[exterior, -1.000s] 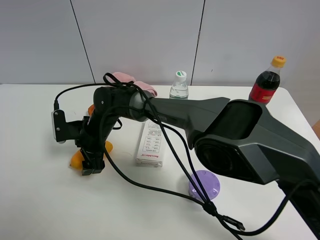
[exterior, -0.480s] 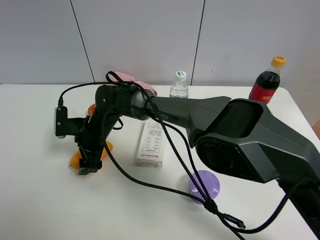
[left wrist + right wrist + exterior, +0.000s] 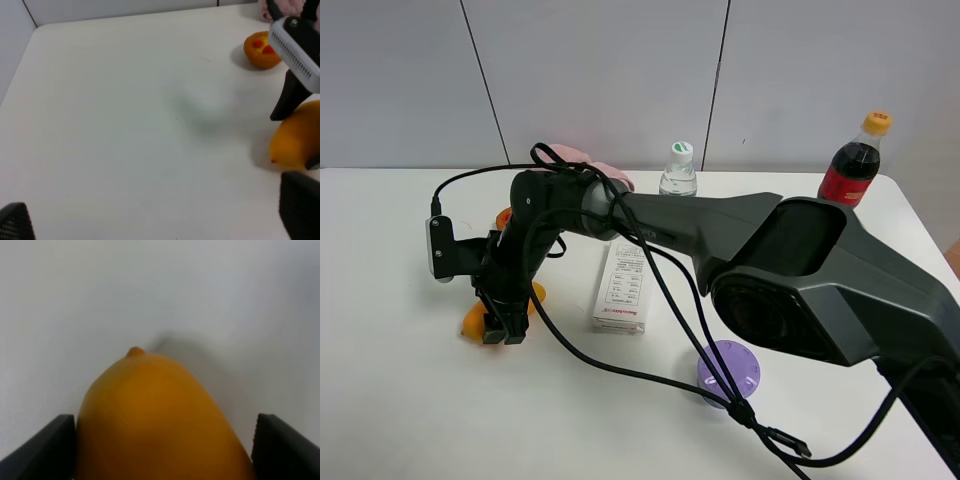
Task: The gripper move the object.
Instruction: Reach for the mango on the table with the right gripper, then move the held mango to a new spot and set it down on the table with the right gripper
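From the high camera, the right arm reaches across to the left part of the counter (image 3: 400, 400). The right tool (image 3: 504, 328) points down over the mango (image 3: 472, 320), which lies not far from the white box (image 3: 623, 290). Since a second ago its fingers have drawn in.

From the left wrist, the mango (image 3: 295, 140) rests on the counter, apart from the tart (image 3: 262, 49). The left tool (image 3: 157, 220) is spread and holds nothing.

From the right wrist, the mango (image 3: 160, 420) fills the gap between the fingers (image 3: 45, 447), which pinch it. The grasp looks made, so lifting likely comes next.
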### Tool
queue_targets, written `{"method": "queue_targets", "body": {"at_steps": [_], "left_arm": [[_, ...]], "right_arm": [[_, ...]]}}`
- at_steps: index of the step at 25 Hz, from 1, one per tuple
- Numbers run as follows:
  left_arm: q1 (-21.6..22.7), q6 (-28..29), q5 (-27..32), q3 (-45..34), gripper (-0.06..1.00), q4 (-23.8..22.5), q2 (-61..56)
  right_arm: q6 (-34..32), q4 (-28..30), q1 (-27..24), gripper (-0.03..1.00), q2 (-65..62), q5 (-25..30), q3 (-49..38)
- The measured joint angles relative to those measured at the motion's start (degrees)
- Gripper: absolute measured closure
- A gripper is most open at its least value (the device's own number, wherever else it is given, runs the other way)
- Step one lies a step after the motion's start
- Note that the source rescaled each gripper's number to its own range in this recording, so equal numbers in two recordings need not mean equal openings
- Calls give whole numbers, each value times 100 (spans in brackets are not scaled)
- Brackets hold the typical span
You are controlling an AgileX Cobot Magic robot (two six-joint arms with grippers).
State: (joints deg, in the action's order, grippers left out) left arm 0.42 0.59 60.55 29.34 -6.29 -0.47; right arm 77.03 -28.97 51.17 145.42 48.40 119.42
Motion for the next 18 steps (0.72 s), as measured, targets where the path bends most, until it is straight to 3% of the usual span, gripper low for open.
{"method": "queue_targets", "body": {"at_steps": [11,18], "left_arm": [[0,0,0,0,-6,0,0],[0,0,0,0,-6,0,0]], "right_arm": [[1,42,0,96,0,48,0],[-1111,50,0,96,-36,158,17]]}}
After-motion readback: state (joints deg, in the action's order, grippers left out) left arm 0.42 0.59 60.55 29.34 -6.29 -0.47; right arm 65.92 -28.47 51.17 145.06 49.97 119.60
